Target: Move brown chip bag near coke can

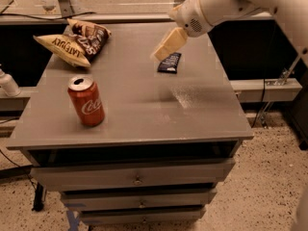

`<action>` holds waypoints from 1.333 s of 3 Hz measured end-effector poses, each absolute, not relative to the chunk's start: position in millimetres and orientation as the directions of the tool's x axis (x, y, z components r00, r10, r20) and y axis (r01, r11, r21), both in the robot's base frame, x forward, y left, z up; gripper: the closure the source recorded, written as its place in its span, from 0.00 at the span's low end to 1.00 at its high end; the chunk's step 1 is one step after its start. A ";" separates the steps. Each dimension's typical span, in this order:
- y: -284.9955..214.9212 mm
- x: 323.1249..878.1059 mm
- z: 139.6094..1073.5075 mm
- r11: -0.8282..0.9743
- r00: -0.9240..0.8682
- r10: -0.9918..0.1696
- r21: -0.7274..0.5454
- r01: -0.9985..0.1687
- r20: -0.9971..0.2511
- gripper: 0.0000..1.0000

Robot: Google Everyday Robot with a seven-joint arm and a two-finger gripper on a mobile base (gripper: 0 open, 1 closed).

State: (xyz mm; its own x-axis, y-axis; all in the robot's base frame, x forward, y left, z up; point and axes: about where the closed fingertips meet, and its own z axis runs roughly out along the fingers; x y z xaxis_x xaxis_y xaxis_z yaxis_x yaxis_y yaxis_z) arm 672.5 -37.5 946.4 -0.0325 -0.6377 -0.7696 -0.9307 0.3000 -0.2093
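The brown chip bag [75,42] lies crumpled at the far left corner of the grey cabinet top [134,109], tan and dark brown with dark print. The coke can [86,100], red with white script and a silver top, stands upright near the front left. My gripper [168,45] hangs above the middle of the back half of the top, right of the bag and well apart from it. It is held above the top and holds nothing that I can see.
A small flat dark-blue snack wrapper [169,62] lies just below and right of the gripper. The cabinet has drawers [137,177] below its front edge. A white bottle [8,84] stands off the left edge. A shelf rail [269,88] runs on the right.
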 end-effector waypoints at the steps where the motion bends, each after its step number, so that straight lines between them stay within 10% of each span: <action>1: 18.9 716.0 924.4 0.319 -0.046 -0.544 -0.155 -0.935 -0.838 0.00; 4: 177.1 767.3 904.6 0.296 -0.111 -0.284 0.023 -0.955 -0.952 0.00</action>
